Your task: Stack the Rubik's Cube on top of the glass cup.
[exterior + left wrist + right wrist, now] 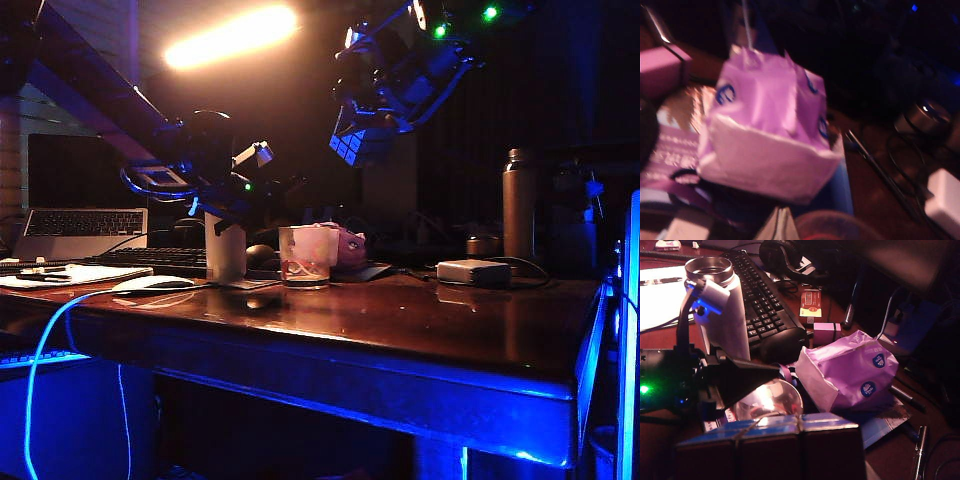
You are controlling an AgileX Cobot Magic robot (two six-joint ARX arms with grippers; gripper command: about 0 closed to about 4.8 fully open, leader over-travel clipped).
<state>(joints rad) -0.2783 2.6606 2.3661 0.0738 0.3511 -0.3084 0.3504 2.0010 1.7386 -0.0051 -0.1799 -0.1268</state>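
We see the right gripper (362,143) pinching the Rubik's Cube (358,146) upper centre, above the glass cup (305,257); lowering remains. Left gripper (222,215): shut and empty.

My left gripper (222,215) sits low behind the white bottle (226,250), its jaws shut and empty. My left wrist view is blurred, the glass cup (832,227) cut by its edge. The Rubik's Cube (772,447) hides my right fingers.
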